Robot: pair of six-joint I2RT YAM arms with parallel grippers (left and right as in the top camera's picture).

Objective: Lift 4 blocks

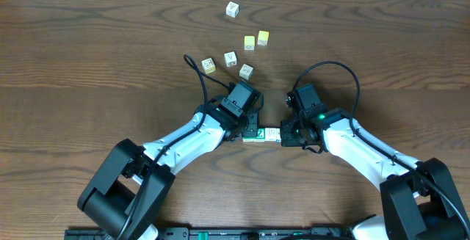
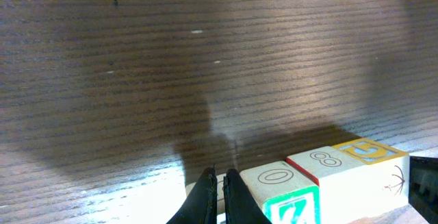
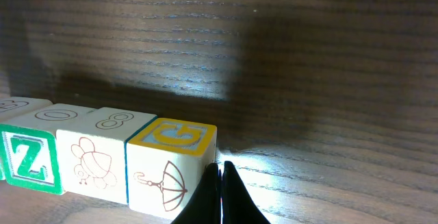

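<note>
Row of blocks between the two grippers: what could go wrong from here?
1. The row of blocks rests on the table, with the shut left gripper over its leftmost block and the shut right gripper at its right end; on lifting it could buckle at a joint and spill.
2. The right gripper's narrow tips press only the edge of the G block, which may pivot or slip out.

Left hand [image 2: 219, 183] closed, right hand [image 3: 220, 176] closed, both low, facing each other

blocks [image 3: 89, 162] | four alphabet cubes | one straight row | sides touching | letters upright
</note>
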